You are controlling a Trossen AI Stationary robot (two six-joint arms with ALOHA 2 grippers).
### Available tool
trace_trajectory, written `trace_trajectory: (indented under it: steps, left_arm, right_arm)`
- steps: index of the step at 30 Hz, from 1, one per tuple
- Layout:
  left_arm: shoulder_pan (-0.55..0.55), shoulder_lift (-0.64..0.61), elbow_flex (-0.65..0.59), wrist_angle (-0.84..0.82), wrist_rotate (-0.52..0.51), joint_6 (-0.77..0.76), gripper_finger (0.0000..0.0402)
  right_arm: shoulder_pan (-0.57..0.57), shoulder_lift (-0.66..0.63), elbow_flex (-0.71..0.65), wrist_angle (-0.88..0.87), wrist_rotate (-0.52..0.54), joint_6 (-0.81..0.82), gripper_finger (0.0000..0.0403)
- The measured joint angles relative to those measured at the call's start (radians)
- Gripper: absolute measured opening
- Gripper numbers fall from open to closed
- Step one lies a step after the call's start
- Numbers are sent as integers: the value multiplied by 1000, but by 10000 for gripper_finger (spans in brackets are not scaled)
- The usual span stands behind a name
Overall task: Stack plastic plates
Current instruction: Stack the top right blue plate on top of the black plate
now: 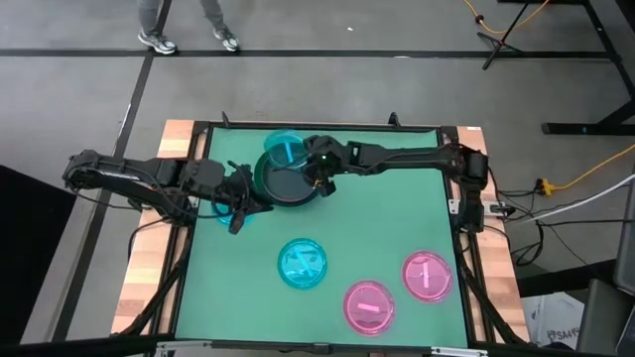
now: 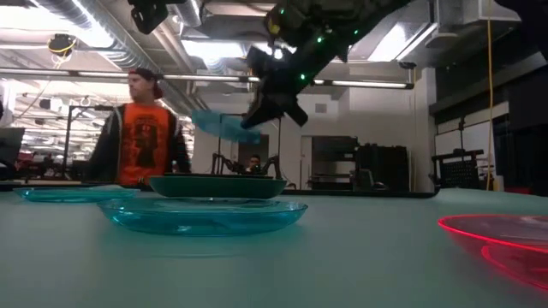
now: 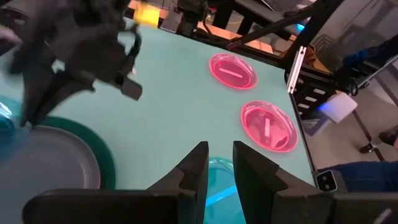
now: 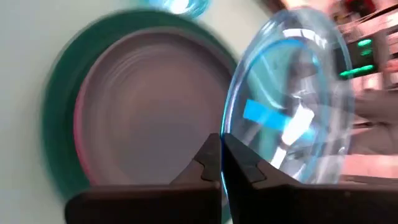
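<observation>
Blue label on cyan plate (image 4: 292, 106)

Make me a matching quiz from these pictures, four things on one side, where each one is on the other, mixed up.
Things
1. right gripper
2. left gripper
3. grey plate
4. two pink plates

Places or states
A. lying on the dark green plate
B. flat on the mat's near right part
C. fingers shut on the rim of a cyan plate held above the stack
D. over a cyan plate at the mat's left edge

Pairs: 1-C, 2-D, 3-A, 4-B
</observation>
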Motion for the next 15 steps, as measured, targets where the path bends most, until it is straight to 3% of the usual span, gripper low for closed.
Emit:
trace_trajectory:
  steps: [15]
  left_arm:
    - [-10, 0, 0, 2, 0, 3, 66]
  right_arm:
    - [0, 117, -1, 3, -69, 6, 0]
